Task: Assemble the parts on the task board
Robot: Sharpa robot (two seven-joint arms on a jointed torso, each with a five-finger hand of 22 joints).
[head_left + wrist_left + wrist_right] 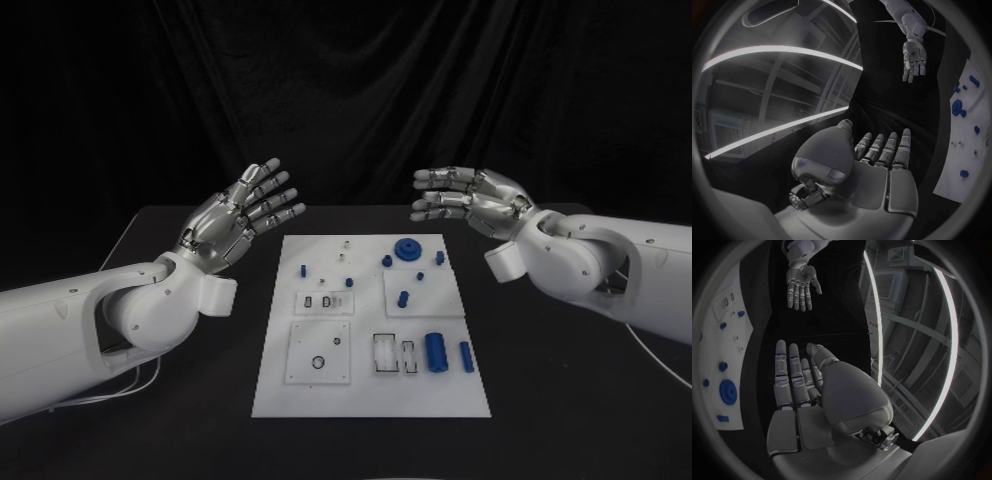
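No legible text, label, brand, number or sign is present. The task board [372,400] carries small dark outlines beside its blue parts [436,355], too small to read as characters. Neither the hands nor the bench bear readable markings.
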